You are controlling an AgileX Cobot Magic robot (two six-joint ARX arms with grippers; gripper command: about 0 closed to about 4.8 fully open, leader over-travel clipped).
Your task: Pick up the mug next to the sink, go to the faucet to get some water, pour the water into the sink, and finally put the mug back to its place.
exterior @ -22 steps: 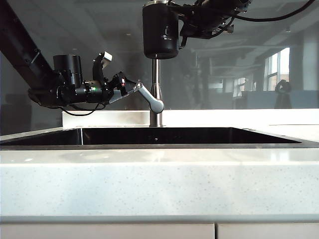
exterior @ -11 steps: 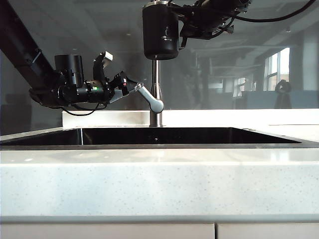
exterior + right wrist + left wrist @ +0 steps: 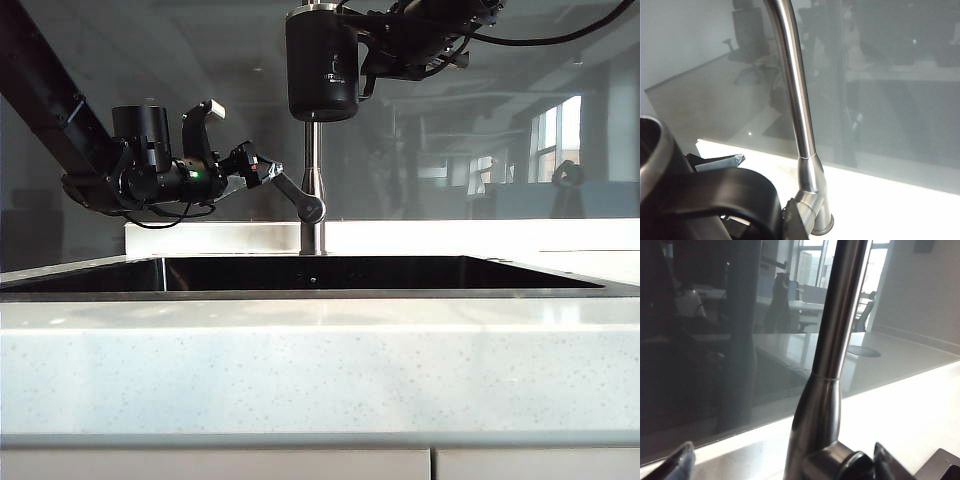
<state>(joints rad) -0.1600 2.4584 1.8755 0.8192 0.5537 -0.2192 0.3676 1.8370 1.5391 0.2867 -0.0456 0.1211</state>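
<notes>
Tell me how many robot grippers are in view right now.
2. The left gripper is at the faucet lever, left of the pipe. The right gripper is up top, holding the mug above the sink.

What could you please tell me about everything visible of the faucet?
The faucet is a slim, upright brushed-steel pipe standing on the white counter behind the sink. Its short lever angles up toward the left gripper, whose open jaws are at its tip. The mug, held by the right gripper, hides its top.
</notes>
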